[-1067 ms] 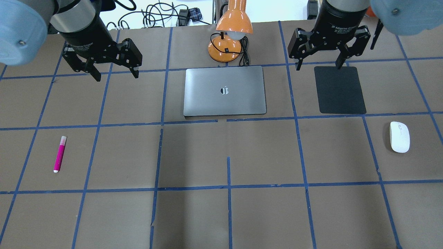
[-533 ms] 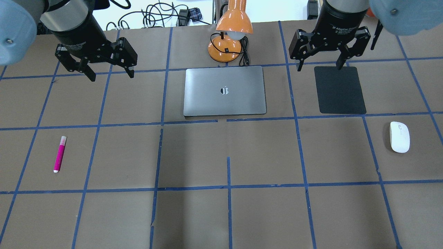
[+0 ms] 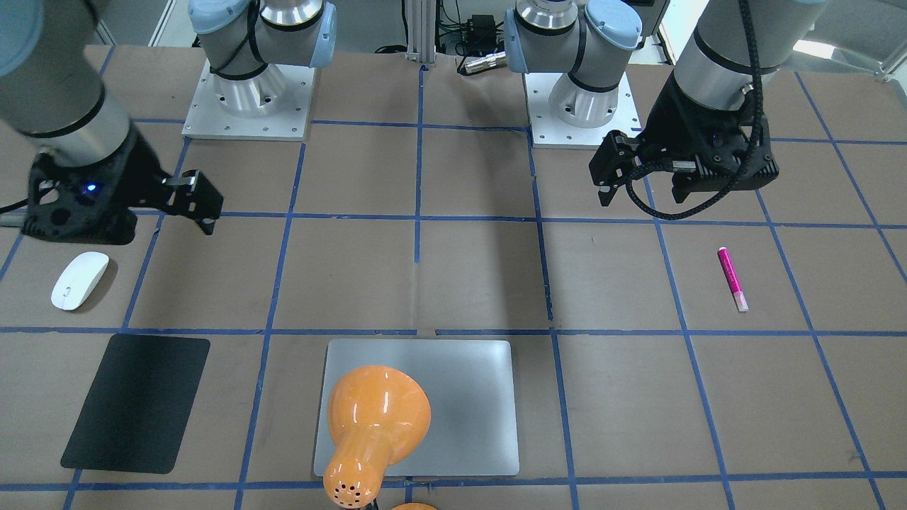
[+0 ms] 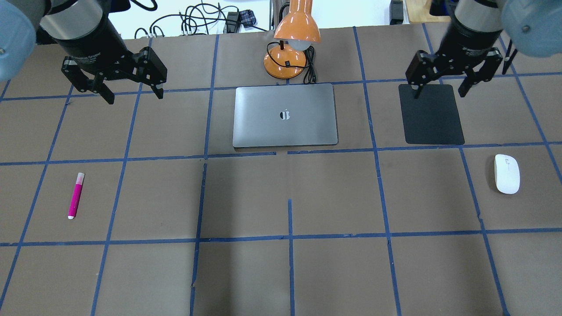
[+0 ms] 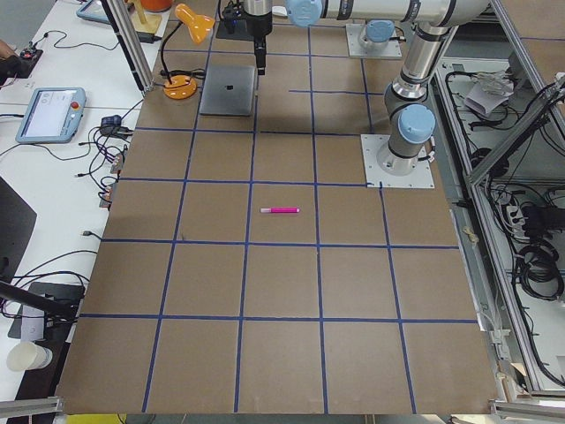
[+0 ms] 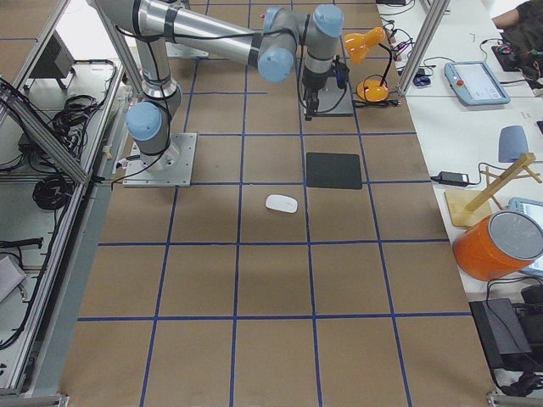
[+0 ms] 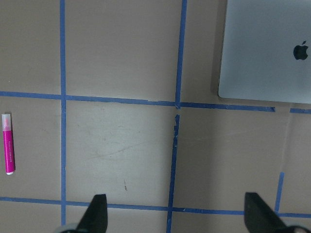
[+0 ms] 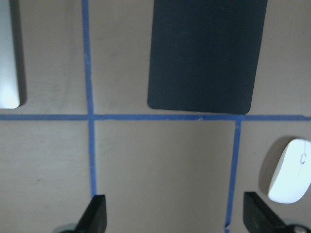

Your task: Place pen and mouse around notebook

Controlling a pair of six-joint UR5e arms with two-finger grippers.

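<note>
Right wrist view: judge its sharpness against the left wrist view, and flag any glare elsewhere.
Right wrist view: soft throughout, the mouse and black mat have fuzzy edges. Left wrist view: crisp, the pen and the notebook logo read cleanly. Front-facing view: white glare streaks on the orange lamp shade.

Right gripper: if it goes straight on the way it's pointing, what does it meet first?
Probably bare table. In the wrist view the right gripper points down at brown paper, short of the black mat and to one side of the mouse. Height is hard to judge.
</note>
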